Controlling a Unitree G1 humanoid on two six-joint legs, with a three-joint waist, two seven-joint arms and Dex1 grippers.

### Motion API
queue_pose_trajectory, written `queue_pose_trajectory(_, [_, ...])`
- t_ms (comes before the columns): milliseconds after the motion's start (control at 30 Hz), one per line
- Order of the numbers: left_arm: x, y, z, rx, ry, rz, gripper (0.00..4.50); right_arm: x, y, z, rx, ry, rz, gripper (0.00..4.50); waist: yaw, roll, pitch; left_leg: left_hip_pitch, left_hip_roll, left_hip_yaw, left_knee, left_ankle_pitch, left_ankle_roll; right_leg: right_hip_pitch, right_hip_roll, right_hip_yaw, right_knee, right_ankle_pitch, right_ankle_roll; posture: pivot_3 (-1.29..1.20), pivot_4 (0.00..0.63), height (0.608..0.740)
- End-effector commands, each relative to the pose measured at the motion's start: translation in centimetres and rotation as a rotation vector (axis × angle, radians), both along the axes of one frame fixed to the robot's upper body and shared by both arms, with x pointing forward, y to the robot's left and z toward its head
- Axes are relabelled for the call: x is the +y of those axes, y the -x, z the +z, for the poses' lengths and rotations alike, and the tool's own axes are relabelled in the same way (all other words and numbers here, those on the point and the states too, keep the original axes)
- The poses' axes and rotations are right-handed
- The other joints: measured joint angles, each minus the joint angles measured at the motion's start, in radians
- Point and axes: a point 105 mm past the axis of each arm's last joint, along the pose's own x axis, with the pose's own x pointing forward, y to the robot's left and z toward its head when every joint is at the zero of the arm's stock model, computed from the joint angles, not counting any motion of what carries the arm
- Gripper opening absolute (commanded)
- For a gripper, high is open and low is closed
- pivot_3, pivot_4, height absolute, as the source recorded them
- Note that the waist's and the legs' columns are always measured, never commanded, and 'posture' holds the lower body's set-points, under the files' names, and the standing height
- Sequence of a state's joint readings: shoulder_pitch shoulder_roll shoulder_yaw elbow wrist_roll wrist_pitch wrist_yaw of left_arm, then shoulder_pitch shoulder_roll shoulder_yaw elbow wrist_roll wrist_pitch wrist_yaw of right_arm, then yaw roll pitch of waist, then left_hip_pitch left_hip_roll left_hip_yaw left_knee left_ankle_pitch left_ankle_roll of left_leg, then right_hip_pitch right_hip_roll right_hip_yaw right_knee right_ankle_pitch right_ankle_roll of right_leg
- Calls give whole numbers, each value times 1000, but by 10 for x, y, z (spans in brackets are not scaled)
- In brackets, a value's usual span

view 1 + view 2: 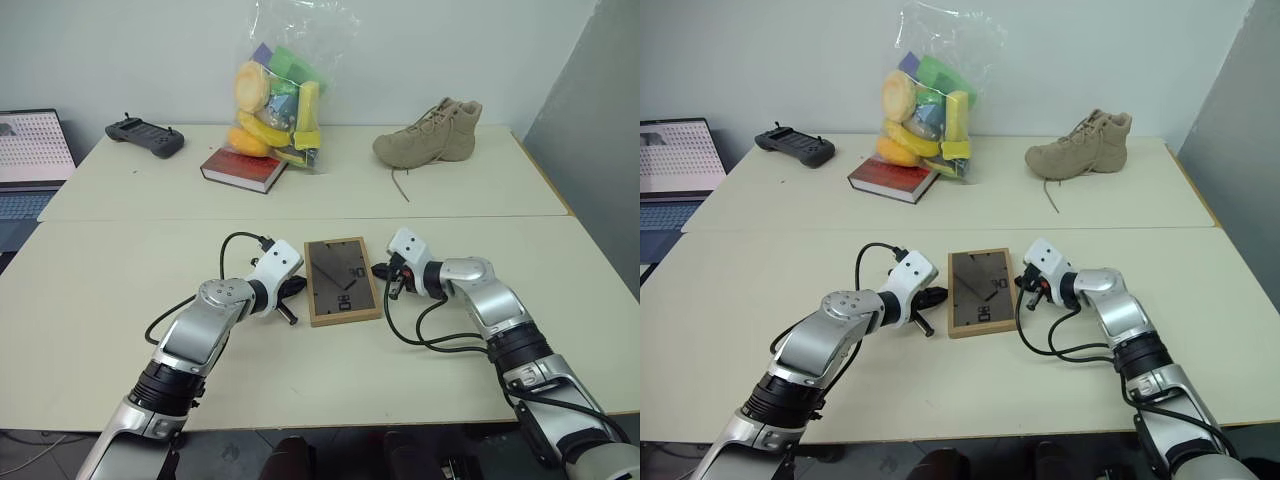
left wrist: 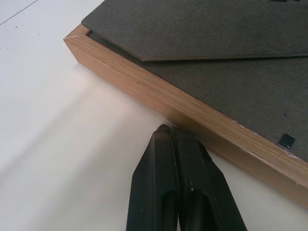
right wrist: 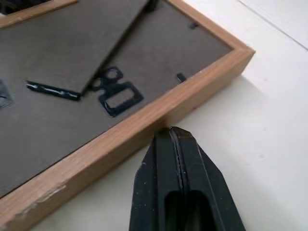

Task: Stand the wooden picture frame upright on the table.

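Observation:
The wooden picture frame (image 1: 341,280) lies flat on the near part of the table (image 1: 120,290), dark backing and black clips facing up. My left gripper (image 1: 298,287) is shut, its fingertips (image 2: 166,132) at the frame's left wooden edge (image 2: 159,96). From the other side my right gripper (image 1: 380,270) is shut too, tips (image 3: 173,132) right against the frame's right edge (image 3: 144,127). Neither gripper holds anything. The frame's picture side is hidden underneath.
On the far section stand a red-covered book (image 1: 243,168), a clear bag of colourful toys (image 1: 278,100), a tan boot (image 1: 430,134) and a black controller (image 1: 145,136). A laptop (image 1: 30,160) sits off the table's left end. A seam (image 1: 300,218) crosses the table behind the frame.

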State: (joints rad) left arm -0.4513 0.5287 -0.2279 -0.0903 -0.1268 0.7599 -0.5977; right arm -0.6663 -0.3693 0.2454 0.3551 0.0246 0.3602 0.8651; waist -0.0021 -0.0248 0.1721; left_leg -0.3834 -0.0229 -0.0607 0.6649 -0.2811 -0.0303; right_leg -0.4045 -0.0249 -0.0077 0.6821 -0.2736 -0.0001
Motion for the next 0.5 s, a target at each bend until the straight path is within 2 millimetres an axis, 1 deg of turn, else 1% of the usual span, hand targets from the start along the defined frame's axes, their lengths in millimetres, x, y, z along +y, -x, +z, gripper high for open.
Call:
queue_pose_trajectory(33, [-6,10,-2,17,-2,-34,30,24,15,23,11,-144,117,0,-2,0,0,0,0,0,0,0,0,0,0,0,0,0,0,0,150,740])
queue_pose_trajectory(233, [-12,22,0,31,-13,-75,30,29,42,23,70,-165,255,0,-11,0,0,0,1,0,-1,-1,2,-1,1,0,0,0,0,0,150,740])
queue_pose_trajectory(300, [-15,27,1,41,-9,-90,30,27,48,18,93,-138,268,0,-14,0,0,0,1,0,-1,-2,4,-1,1,0,-1,0,0,0,150,740])
queue_pose_trajectory(367, [-19,33,2,55,-11,-116,30,22,46,14,88,-99,250,0,-15,0,0,0,1,-1,-1,-2,4,-1,1,0,-1,0,0,0,150,740])
queue_pose_trajectory(433, [-24,42,4,79,1,-156,30,12,35,10,60,-46,197,0,-15,0,0,0,1,-1,-1,-2,4,-1,1,0,-1,0,0,0,150,740])
queue_pose_trajectory(500, [-26,48,8,92,7,-182,30,2,22,10,25,-15,132,0,-16,0,0,0,1,-1,-1,-2,4,-1,1,0,-1,0,0,0,150,740])
